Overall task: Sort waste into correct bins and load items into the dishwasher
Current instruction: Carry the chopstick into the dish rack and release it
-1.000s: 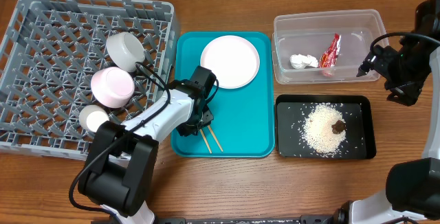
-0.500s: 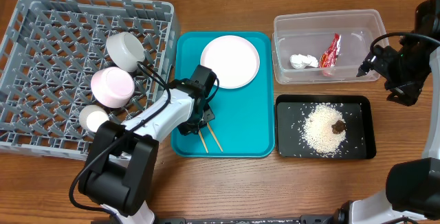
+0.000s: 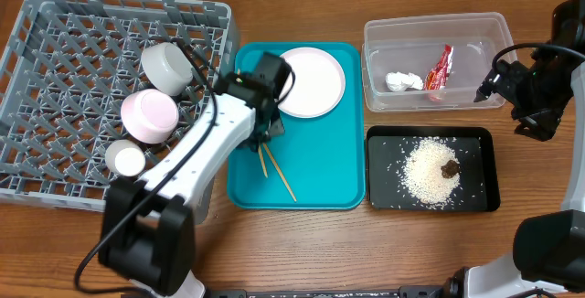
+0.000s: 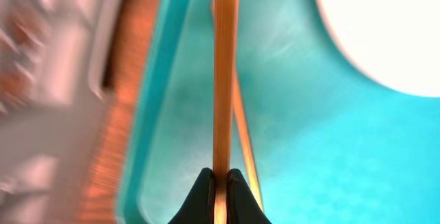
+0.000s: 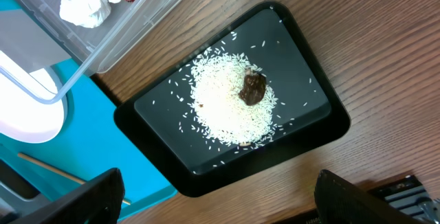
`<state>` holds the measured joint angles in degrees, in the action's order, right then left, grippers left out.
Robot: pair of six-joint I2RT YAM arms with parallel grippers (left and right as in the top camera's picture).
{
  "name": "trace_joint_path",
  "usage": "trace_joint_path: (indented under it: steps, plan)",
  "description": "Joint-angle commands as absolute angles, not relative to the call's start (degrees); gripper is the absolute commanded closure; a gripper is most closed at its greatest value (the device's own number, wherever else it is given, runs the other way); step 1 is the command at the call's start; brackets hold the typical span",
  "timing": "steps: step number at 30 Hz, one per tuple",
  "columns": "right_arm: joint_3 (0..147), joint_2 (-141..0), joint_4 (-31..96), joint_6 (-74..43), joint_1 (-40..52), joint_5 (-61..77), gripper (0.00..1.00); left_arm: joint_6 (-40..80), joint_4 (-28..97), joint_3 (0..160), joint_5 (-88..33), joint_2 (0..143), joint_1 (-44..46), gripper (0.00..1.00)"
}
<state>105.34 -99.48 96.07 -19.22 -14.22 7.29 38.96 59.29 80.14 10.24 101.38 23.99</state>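
My left gripper [image 4: 221, 174] is shut on one wooden chopstick [image 4: 224, 80], which runs straight out from the jaws above the teal tray [image 3: 329, 170]. The second chopstick [image 4: 242, 138] lies close beside it. Overhead, the left gripper [image 3: 263, 138] is at the tray's left side, next to the white plate [image 3: 309, 80]. The dish rack [image 3: 73, 51] holds a white bowl [image 3: 164, 65], a pink bowl [image 3: 149, 115] and a white cup [image 3: 125, 159]. My right gripper [image 5: 220, 207] hangs open above the table near the black tray [image 5: 302, 141], holding nothing.
The clear tub [image 3: 437, 26] at the back right holds a red wrapper [image 3: 441, 68] and a white tissue [image 3: 402, 81]. In the black tray [image 3: 480, 193] lie rice [image 3: 425, 179] and a brown lump [image 3: 448, 168]. The rack's wall borders the teal tray's left edge.
My left gripper closed on a chopstick and moved toward the back of the teal tray, lifting it. Only the held chopstick has shifted. The right arm stayed still.
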Motion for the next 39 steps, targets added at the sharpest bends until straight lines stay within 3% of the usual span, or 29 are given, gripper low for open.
trace_joint_path:
  steps: [1,7,17,27,39]
  plan:
    - [106.08,-97.73,95.92,-18.63,-14.22,7.55,0.10,22.76,60.80,85.60,15.66,97.54,21.76,0.96]
    - [106.08,-97.73,95.94,-18.65,-14.22,7.57,0.10,7.62,64.12,88.99,15.66,97.03,14.31,0.96]
    - [106.08,-97.73,95.94,-18.65,-14.22,7.57,0.10,2.13,61.76,87.79,7.11,97.21,2.87,0.96]
    - [106.08,-97.73,95.94,-18.65,-14.22,7.57,0.10,-1.78,56.31,80.77,4.01,97.21,2.37,0.96]
    - [106.08,-97.73,95.96,-18.65,-14.22,7.57,0.10,-1.76,55.44,79.83,4.67,97.21,2.37,0.83]
